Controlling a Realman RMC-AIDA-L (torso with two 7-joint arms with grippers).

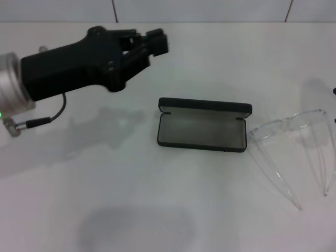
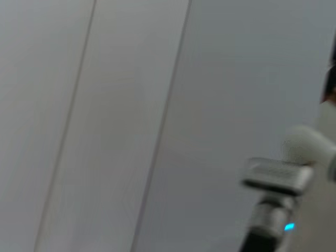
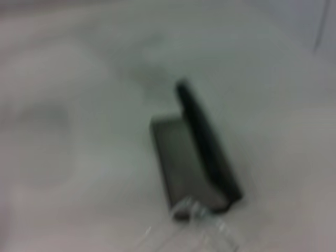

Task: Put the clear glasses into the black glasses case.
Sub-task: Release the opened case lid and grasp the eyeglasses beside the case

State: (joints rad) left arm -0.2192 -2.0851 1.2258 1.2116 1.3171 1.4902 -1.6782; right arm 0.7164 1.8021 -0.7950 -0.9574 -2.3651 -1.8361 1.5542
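Note:
The black glasses case (image 1: pixel 203 108) lies open in the middle of the white table, lid raised at the back, grey lining bare and nothing in it. The clear glasses (image 1: pixel 287 125) rest on the table just right of the case, arms unfolded and pointing toward the front. My left gripper (image 1: pixel 153 43) hovers above the table at the back left, well away from both and holding nothing. Of my right arm, only a dark sliver (image 1: pixel 334 92) shows at the head view's right edge. The right wrist view looks down on the case (image 3: pixel 202 142) with the glasses (image 3: pixel 199 215) beside it.
The white table (image 1: pixel 131 199) spreads wide around the case. A tiled wall (image 1: pixel 199 10) runs along the back. The left wrist view faces a plain wall, with a silver arm joint (image 2: pixel 275 178) at one side.

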